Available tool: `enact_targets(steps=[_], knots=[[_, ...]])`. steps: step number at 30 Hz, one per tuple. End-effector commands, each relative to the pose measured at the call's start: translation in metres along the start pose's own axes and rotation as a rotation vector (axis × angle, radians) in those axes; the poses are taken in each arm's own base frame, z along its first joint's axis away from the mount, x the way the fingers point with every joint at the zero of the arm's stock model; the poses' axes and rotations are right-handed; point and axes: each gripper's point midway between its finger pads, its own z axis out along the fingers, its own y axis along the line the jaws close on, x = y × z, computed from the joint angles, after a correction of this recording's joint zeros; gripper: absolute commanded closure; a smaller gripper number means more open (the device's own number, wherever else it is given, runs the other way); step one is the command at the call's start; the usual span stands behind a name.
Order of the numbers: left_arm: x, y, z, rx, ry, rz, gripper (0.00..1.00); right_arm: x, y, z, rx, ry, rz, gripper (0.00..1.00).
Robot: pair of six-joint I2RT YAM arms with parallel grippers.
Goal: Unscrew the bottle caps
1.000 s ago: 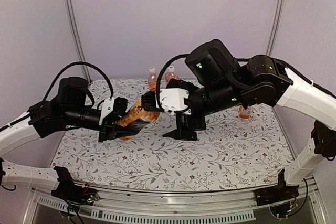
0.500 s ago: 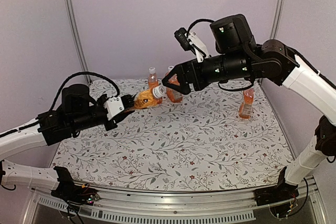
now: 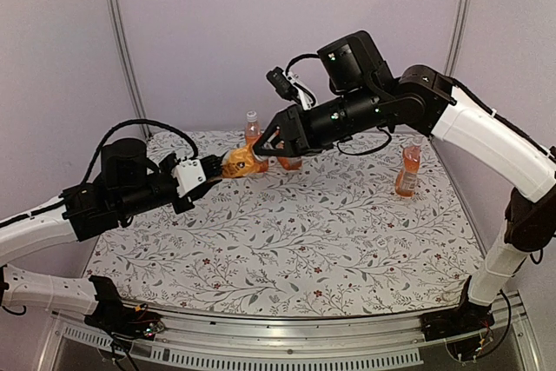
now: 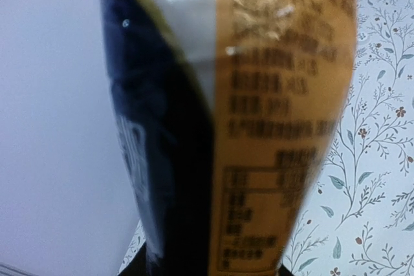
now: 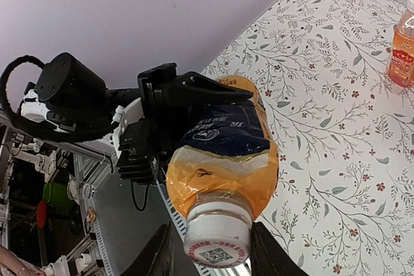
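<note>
Nearest us, the L gripper (image 3: 211, 168) was clamped on an orange-drink bottle (image 5: 223, 153), tilted on its side above the floral table (image 3: 304, 241). Its white cap (image 5: 217, 237) sat btwn the R gripper (image 3: 263, 149) fingers (image 5: 267, 253). They were still closing on it. Farther back, 3 upright bottles: right-side bottle (image 3: 407, 171), 2 rear bottles (image 3: 252, 134).
</note>
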Motion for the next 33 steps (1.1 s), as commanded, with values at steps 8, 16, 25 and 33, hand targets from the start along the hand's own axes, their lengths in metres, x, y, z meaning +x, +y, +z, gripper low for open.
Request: enact_targets(steps=[8, 16, 25, 33], knots=[[-0.011, -0.004, -0.003, 0.025, -0.039, -0.019, 0.73, 0.008, -0.004, -0.005, 0.01, 0.05, -0.02, 1.0], [-0.036, -0.062, -0.029, 0.414, -0.146, -0.156, 0.78, 0.071, 0.022, -0.016, 0.059, 0.21, -0.7, 1.0], [-0.043, -0.113, -0.07, 0.775, -0.164, -0.242, 0.78, 0.098, 0.012, -0.034, 0.195, 0.324, -1.304, 1.0], [-0.039, -0.119, -0.073, 0.803, -0.152, -0.244, 0.78, 0.092, 0.031, -0.038, 0.158, 0.248, -1.518, 1.0]])
